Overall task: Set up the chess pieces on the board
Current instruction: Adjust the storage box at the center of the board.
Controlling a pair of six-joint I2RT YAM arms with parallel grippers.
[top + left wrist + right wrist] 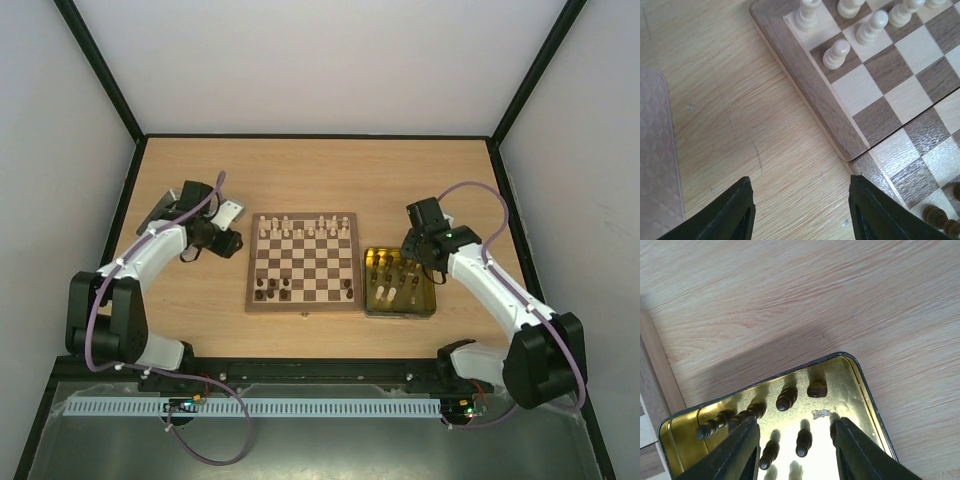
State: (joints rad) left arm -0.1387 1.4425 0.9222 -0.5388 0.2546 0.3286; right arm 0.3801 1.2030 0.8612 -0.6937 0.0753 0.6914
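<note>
top camera looks down from behind on the whole table (200, 170); left wrist peers close at the board (900, 75) rim, right wrist close into the tin (850, 365), both in the overhead too.

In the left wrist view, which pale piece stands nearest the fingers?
The round-headed pale pawn on the dark square beside the board's rim. The other pale pieces all stand beyond it, toward the board's far edge.

The square wooden chessboard (305, 262) lies mid wooden bench (300, 170), the yellow-lined metal tin (400, 312) holding small wooden chess pieces (386, 293) just beside its right edge.
</note>
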